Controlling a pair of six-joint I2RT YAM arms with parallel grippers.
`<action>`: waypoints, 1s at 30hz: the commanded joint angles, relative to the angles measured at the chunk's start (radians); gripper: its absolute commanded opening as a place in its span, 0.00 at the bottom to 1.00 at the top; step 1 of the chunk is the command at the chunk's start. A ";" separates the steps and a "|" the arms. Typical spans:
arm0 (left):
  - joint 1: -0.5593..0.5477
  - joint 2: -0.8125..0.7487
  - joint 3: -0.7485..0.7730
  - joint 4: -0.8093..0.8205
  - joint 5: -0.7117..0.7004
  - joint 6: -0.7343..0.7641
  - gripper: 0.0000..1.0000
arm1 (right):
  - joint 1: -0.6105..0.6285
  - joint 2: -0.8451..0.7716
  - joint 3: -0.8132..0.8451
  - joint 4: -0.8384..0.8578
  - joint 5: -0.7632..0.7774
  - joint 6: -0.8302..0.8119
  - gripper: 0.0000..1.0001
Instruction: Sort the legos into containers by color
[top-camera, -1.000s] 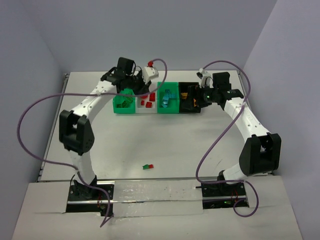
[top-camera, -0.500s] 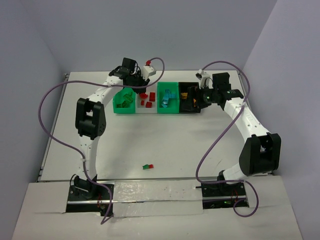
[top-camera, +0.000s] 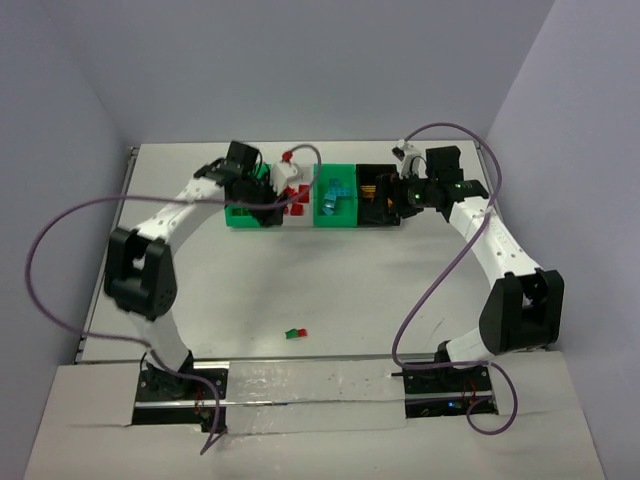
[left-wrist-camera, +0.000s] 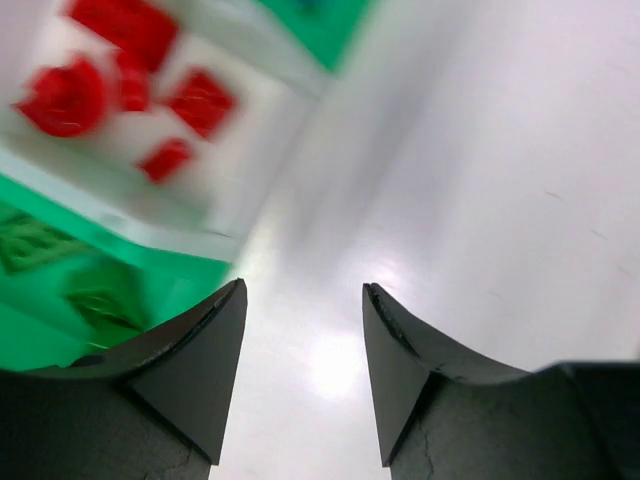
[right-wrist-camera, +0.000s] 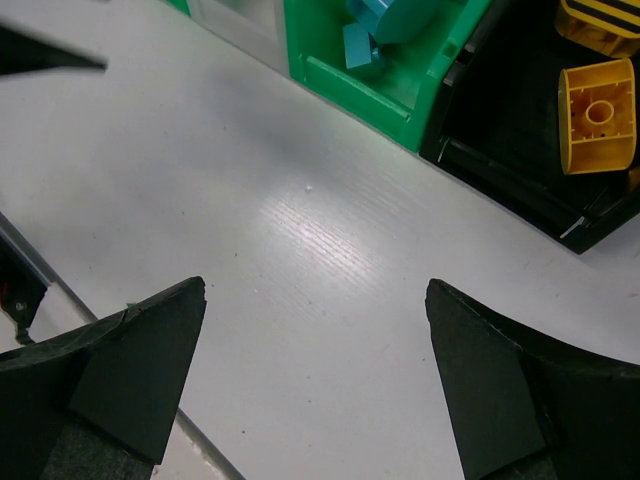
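Four bins stand in a row at the back: a left green bin (top-camera: 238, 215) with green legos, a white bin (top-camera: 305, 214) with red legos (top-camera: 298, 205), a green bin (top-camera: 337, 222) with cyan legos (top-camera: 335, 195), and a black bin (top-camera: 375, 220) with yellow legos. A stacked red-and-green lego (top-camera: 295, 333) lies alone on the near table. My left gripper (top-camera: 272, 205) is open and empty over the front of the left green and white bins; its wrist view (left-wrist-camera: 304, 286) shows red legos (left-wrist-camera: 200, 100). My right gripper (top-camera: 390, 200) (right-wrist-camera: 316, 284) is open and empty by the black bin's front.
The right wrist view shows the cyan-filled green bin (right-wrist-camera: 360, 85), the black bin (right-wrist-camera: 500, 150) and a yellow lego (right-wrist-camera: 597, 115) in it. Purple cables loop off both arms. The table edge runs near the arm bases.
My left gripper has swung from over the white bin forward to the bins' front edge, between the left green and white bins. The right arm has hardly moved.
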 joint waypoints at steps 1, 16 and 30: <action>-0.185 -0.257 -0.305 -0.092 0.026 0.054 0.58 | -0.009 -0.058 -0.014 0.010 0.000 -0.011 0.97; -0.518 -0.414 -0.650 -0.064 -0.052 -0.076 0.59 | -0.009 -0.062 -0.016 0.009 0.020 -0.015 0.97; -0.603 -0.414 -0.662 0.073 -0.154 -0.173 0.62 | -0.009 -0.068 -0.029 0.014 0.026 -0.018 0.97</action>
